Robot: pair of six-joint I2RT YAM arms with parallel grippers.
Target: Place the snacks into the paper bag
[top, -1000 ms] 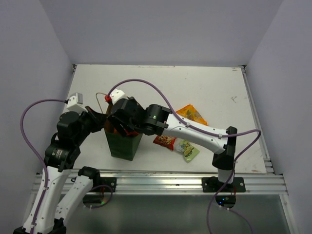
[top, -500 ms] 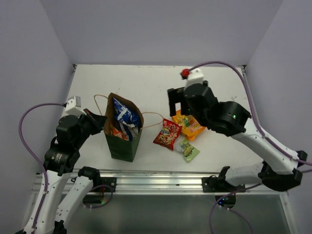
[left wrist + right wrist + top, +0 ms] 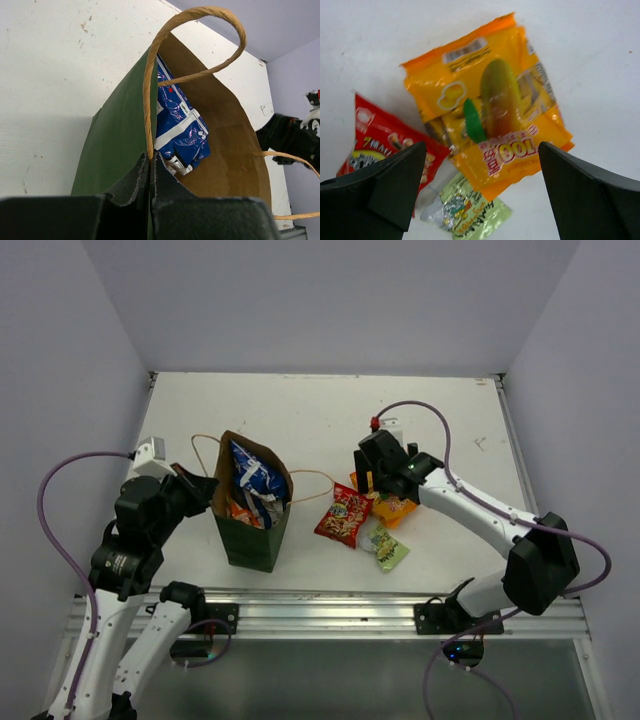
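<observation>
The dark green paper bag (image 3: 252, 535) stands upright left of centre, brown inside (image 3: 235, 135). The long blue-and-white packet (image 3: 254, 476) stands inside it (image 3: 179, 131), with an orange-pink packet (image 3: 240, 510) low beside it. My left gripper (image 3: 205, 490) is shut on the bag's left rim (image 3: 149, 155), beside a tan loop handle (image 3: 200, 20). My right gripper (image 3: 378, 485) is open and empty, hovering above the orange packet (image 3: 396, 506), which fills the right wrist view (image 3: 490, 105). The red packet (image 3: 344, 515) (image 3: 380, 145) and light-green packet (image 3: 387, 549) (image 3: 465, 210) lie next to it.
White walls close in the white table (image 3: 330, 410) at the back and on both sides. A metal rail (image 3: 330, 612) runs along the near edge. The bag's second handle (image 3: 312, 486) reaches toward the red packet.
My right gripper has left the bag's mouth, swung out to the right, and come down over the orange packet. The blue-and-white packet now stands in the bag. The left arm has not moved.
</observation>
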